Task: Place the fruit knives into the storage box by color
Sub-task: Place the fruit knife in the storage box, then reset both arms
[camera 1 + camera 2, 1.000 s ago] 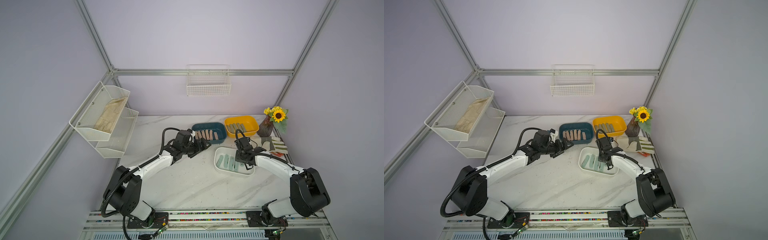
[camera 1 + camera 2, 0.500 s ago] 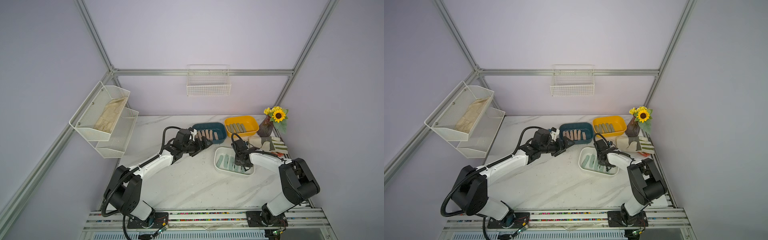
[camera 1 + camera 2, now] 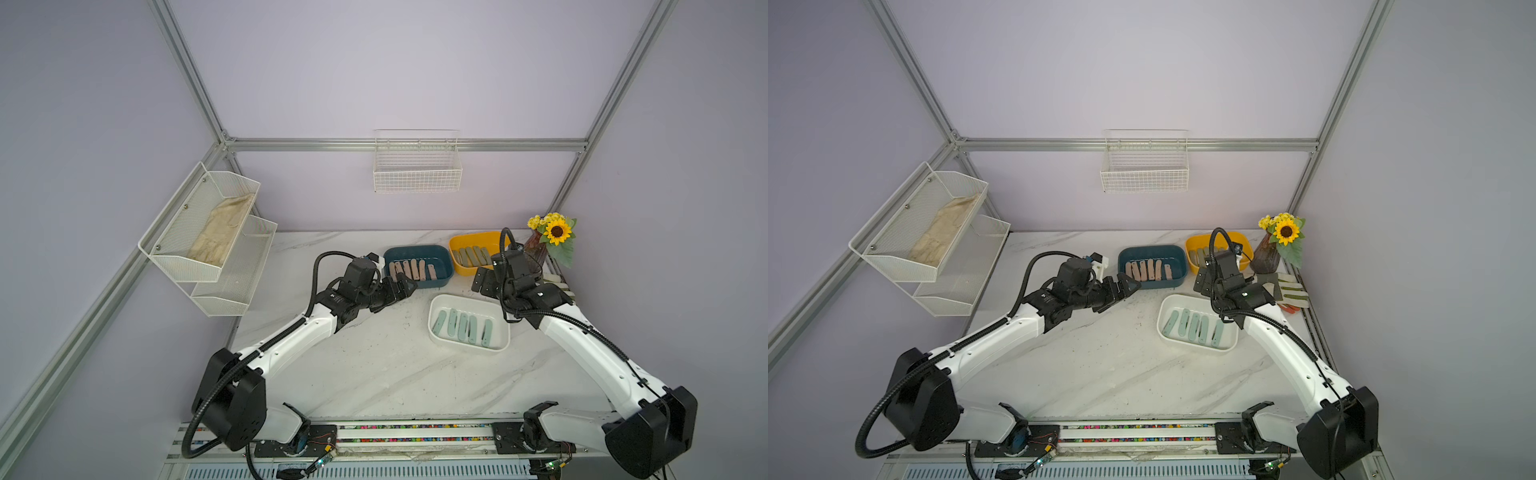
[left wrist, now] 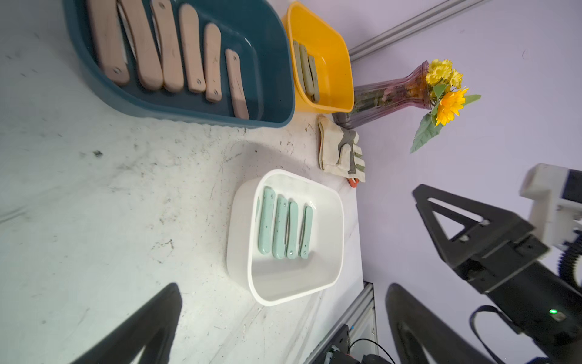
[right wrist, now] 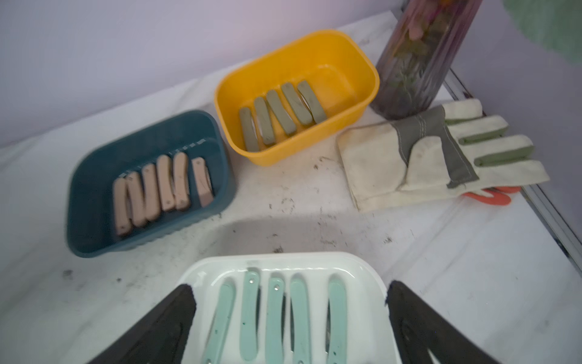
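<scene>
Three storage boxes sit at the back right of the marble table. The teal box [image 3: 415,249] holds several pink fruit knives [image 3: 409,270], the yellow box [image 3: 469,239] several olive ones [image 5: 280,113], and the white box [image 3: 469,300] several mint ones [image 5: 274,315] side by side. My right gripper [image 3: 487,286] [image 5: 289,291] hovers open above the white box's far edge with nothing between its fingers. My left gripper [image 3: 402,290] [image 4: 285,293] hangs open and empty just in front of the teal box.
A striped work glove [image 5: 409,151] lies right of the boxes with something orange [image 5: 491,195] under it, beside a sunflower vase [image 3: 540,249]. A wire basket [image 3: 417,174] hangs on the back wall. A wire shelf [image 3: 208,241] with a cloth stands left.
My right gripper has opened and risen out of the white box toward the back right. The left arm has drawn back and risen slightly.
</scene>
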Controlling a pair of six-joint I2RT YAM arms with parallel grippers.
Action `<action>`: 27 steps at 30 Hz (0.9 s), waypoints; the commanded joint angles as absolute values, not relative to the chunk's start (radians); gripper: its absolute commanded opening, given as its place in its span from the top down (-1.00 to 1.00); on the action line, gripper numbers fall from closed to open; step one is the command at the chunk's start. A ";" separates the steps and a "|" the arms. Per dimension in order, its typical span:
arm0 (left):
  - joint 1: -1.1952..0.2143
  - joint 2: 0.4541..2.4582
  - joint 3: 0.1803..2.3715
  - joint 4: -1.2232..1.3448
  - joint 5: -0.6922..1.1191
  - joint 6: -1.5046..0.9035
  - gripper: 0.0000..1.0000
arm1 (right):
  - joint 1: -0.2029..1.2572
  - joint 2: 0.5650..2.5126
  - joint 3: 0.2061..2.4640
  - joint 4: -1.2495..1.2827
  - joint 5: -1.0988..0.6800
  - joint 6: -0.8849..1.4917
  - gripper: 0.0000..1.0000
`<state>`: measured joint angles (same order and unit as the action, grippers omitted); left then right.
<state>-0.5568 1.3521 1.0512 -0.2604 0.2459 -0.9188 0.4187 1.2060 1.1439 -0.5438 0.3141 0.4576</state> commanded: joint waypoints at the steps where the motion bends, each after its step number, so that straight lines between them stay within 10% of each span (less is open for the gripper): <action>1: -0.543 1.238 1.145 -0.362 0.011 -0.795 -0.99 | 0.414 1.190 1.163 -0.437 0.256 0.422 -0.95; 10: -0.485 0.938 0.929 -0.272 -0.558 -0.458 -0.99 | 0.404 1.152 1.058 -0.010 0.485 0.364 -0.95; 27: -0.249 1.015 0.577 0.161 -0.695 -0.114 -0.99 | 0.231 1.389 0.653 0.652 0.536 0.050 -0.95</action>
